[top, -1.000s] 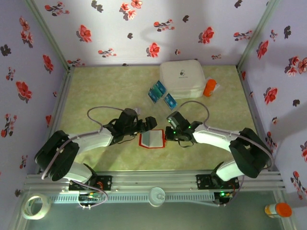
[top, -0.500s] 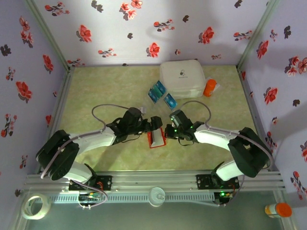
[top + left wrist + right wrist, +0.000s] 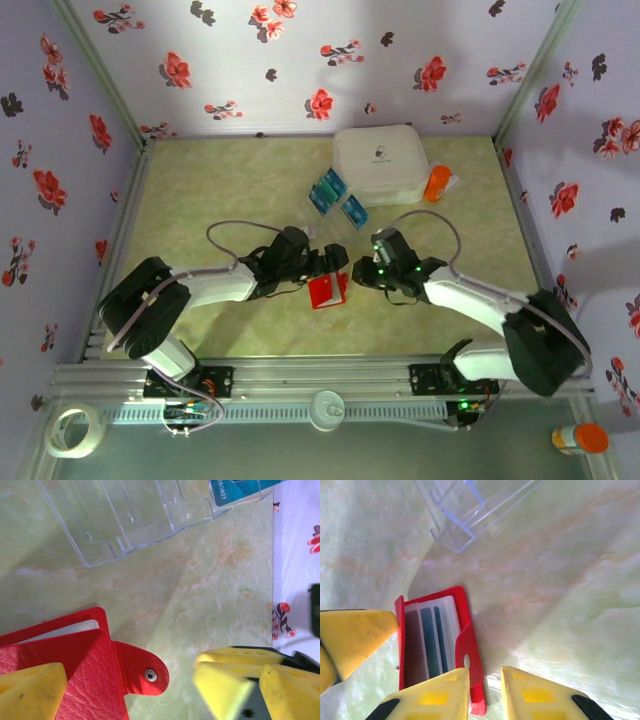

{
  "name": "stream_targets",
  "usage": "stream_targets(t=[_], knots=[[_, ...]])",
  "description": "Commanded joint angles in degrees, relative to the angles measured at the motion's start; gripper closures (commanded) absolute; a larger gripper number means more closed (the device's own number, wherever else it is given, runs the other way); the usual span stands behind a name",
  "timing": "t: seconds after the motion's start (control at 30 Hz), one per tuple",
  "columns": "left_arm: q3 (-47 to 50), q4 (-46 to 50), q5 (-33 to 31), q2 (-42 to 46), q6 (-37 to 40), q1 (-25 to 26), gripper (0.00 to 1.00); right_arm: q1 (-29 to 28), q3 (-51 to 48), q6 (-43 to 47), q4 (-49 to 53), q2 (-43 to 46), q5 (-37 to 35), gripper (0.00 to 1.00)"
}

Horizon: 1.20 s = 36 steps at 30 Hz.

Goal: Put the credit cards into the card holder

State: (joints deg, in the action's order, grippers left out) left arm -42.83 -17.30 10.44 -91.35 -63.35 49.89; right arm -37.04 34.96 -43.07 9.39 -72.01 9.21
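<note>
Arms reach inward from both sides and meet near the middle of the pale green marbled table [image 3: 210,190], both stretched low with their wrists bent toward each other. The left gripper [image 3: 330,262] has its yellow fingers spread wide. In the left wrist view one finger [image 3: 30,692] lies over the red leather cover and the other [image 3: 235,680] stands off over bare table. The right gripper [image 3: 362,272] is just beside the other edge of the wallet. Its yellow fingers [image 3: 435,695] are parted by a narrow gap with the wallet's red edge and table showing between them, and they hold nothing.

The small flat bright-red folding card holder [image 3: 327,290] lies on the table between the two grippers, partly folded. Its rounded snap tab [image 3: 145,675] sticks out to one side. The right wrist view shows a pale clear pocket [image 3: 432,635] inside it, with dark teal strips showing through; I cannot tell how many cards these are.

Farther back, well apart from the wallet, a clear plastic tray [image 3: 125,520] holds the glossy blue and teal credit cards [image 3: 326,190]. Just behind the tray sits a big white rounded-square case [image 3: 380,163], lid shut, with a small orange bottle [image 3: 437,183] beside it.
</note>
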Motion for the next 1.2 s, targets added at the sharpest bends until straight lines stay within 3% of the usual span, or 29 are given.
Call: stream_targets(t=[0.0,0.13,0.37,0.57,0.93,1.17], knots=[[-0.2,-1.6,-2.4,-1.1,-1.3,0.7,0.0,2.3,-1.8,1.5,7.1,5.5,-1.4,0.76],[-0.4,0.7,-4.9,-2.4,-0.7,1.8,0.0,4.0,-3.5,1.7,9.4,10.6,-0.6,0.75],[-4.8,14.2,-12.3,-5.6,3.9,4.8,0.0,5.2,-4.7,1.8,10.8,15.0,0.6,0.74],[-4.2,16.7,-15.0,-5.0,3.5,5.2,0.0,5.2,-5.2,1.5,11.8,16.9,1.1,0.74],[-7.6,18.1,-10.2,0.2,6.4,2.7,0.0,5.0,-4.4,0.2,8.4,16.0,5.2,0.74],[-8.6,17.7,-5.9,2.9,6.8,-1.5,0.0,-3.6,0.8,-1.7,8.6,12.9,0.4,0.75]])
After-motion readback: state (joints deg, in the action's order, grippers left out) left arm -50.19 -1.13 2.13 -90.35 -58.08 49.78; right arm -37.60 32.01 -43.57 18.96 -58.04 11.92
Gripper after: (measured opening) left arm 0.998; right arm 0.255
